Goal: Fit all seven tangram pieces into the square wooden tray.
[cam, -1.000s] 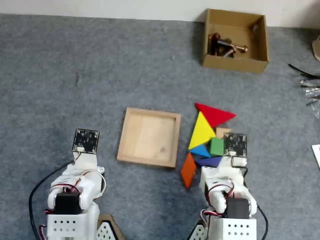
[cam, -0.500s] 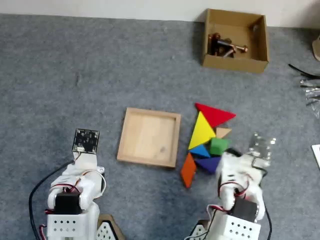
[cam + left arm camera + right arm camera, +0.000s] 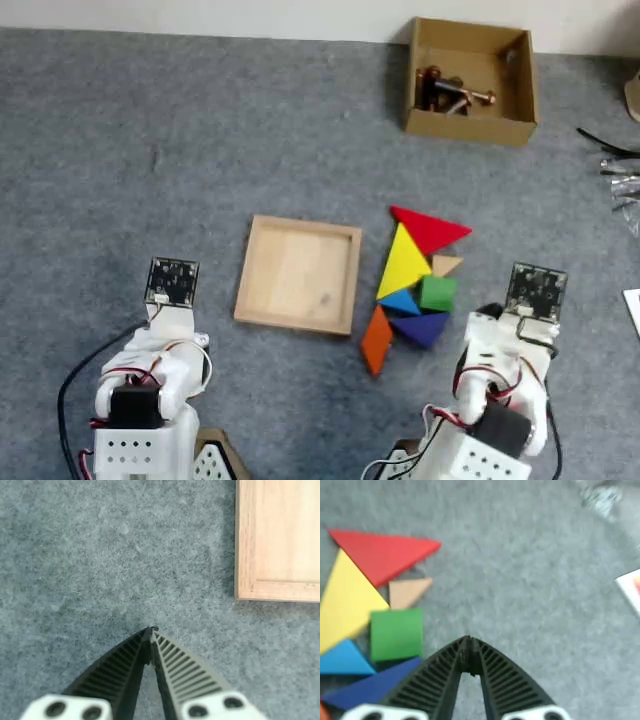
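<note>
Lying clustered on the grey counter (image 3: 150, 130), the seven coloured pieces (image 3: 410, 270) sit just beside the wooden tray (image 3: 305, 225), outside it, on the right arm's side. The left fingers (image 3: 150, 635) are closed on nothing near a tray corner. The right fingers (image 3: 467, 645) are closed too, near the green square (image 3: 396, 632).

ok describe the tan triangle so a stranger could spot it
Find the square wooden tray mid-table; the coloured pieces lie beside it. The tan triangle sits on the cluster's side away from the tray, between the red triangle and the green square. It alone is pale wood-coloured.
</note>
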You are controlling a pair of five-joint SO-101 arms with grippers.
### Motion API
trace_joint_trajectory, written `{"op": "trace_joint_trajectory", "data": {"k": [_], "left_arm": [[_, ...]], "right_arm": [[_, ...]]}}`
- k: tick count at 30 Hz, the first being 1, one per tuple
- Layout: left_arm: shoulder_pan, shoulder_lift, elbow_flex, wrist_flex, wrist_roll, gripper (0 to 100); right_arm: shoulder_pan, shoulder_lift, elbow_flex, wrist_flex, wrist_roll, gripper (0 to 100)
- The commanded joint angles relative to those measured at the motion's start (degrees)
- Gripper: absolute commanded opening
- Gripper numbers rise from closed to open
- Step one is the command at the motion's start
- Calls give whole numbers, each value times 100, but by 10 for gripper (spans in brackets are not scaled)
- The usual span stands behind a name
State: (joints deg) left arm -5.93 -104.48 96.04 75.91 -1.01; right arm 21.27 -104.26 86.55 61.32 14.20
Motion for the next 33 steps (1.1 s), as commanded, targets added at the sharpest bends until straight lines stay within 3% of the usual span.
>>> {"op": "trace_joint_trajectory", "data": {"k": [1,7,17,24,33], "left_arm": [[66,-57,101,18,9,5],[66,-57,101,18,9,5],[66,-57,101,18,9,5],[66,-57,101,18,9,5],[66,-57,101,18,9,5]], "right_arm": [[66,136,-1086,338,53,62],[40,1543,-1411,321,35,111],[-4,5042,-3363,-40,35,111],[-1015,7275,-4207,-31,44,116],[-2035,8558,-5077,-31,35,116]]}}
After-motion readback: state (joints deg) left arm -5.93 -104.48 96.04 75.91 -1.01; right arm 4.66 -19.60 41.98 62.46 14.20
